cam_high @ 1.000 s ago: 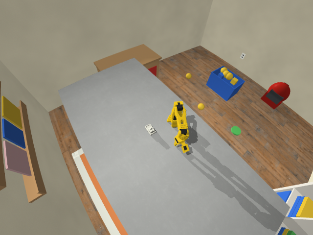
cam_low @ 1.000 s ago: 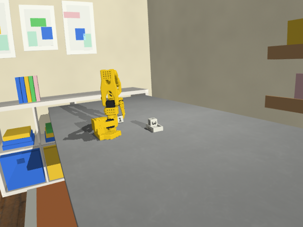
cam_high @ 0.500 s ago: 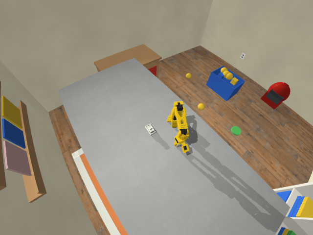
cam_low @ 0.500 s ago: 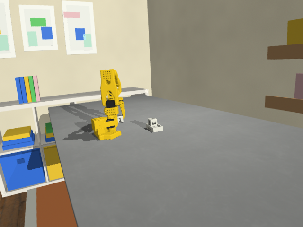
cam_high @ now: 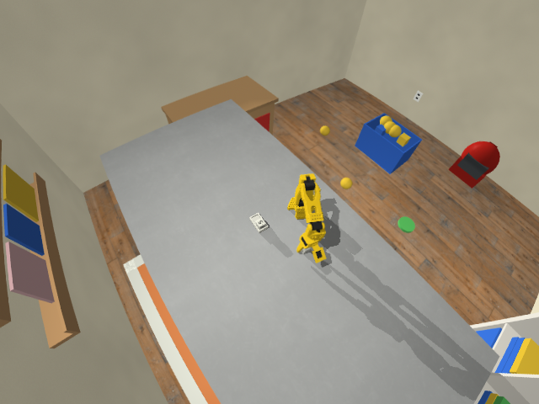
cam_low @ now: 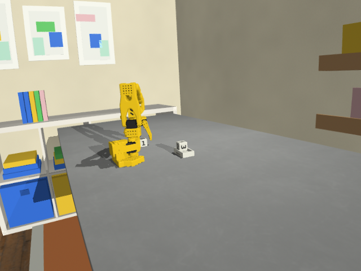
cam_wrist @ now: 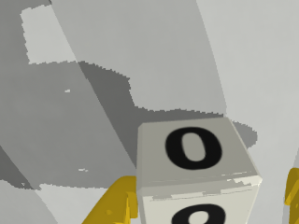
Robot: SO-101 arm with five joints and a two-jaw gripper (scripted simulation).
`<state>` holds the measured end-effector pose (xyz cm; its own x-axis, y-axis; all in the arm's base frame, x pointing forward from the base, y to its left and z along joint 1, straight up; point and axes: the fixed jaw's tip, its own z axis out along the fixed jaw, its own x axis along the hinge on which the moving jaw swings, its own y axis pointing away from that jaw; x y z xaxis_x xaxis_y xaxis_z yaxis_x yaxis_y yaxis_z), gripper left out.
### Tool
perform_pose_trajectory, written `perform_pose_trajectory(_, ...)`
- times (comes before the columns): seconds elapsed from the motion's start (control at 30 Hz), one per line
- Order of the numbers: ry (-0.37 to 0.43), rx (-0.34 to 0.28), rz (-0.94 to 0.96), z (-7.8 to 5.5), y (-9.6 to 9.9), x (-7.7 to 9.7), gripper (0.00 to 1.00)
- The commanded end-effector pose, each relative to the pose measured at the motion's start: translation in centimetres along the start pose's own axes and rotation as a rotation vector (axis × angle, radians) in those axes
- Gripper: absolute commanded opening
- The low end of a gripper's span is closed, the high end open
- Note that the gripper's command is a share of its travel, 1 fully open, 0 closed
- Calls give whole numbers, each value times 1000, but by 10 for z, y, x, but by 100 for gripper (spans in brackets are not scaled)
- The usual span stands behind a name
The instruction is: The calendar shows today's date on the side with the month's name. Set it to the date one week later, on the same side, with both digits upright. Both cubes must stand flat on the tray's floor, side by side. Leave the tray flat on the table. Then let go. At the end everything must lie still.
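A white cube (cam_low: 142, 142) (cam_wrist: 198, 156) stands on the table beside the arm. A 1 faces the exterior view; the wrist view shows a 0 and, below it, a round-topped digit cut off by the frame. My gripper (cam_low: 145, 139) (cam_wrist: 210, 192) is partly open around this cube. The left finger is close against it, and a gap shows to the right finger. The white tray (cam_low: 188, 154) lies flat on the table. The other cube (cam_high: 261, 222) (cam_low: 181, 145) is in the tray, with a 3 that looks turned sideways facing the exterior camera. Its top digit is too small to tell.
The arm's base (cam_low: 131, 161) stands near one long edge of the grey table (cam_high: 195, 183). The tray is off to the side of the arm. A blue bin (cam_high: 382, 150) and yellow balls are on the floor beyond the edge.
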<state>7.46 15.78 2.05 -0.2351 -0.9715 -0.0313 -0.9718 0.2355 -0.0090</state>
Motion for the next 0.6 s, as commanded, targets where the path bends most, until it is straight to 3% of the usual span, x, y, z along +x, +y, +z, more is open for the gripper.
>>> perform_pose_trajectory(0.0,-18,3,-16,-2,1,-3,33)
perform_pose_trajectory(0.57,-18,3,-16,-6,1,-4,36)
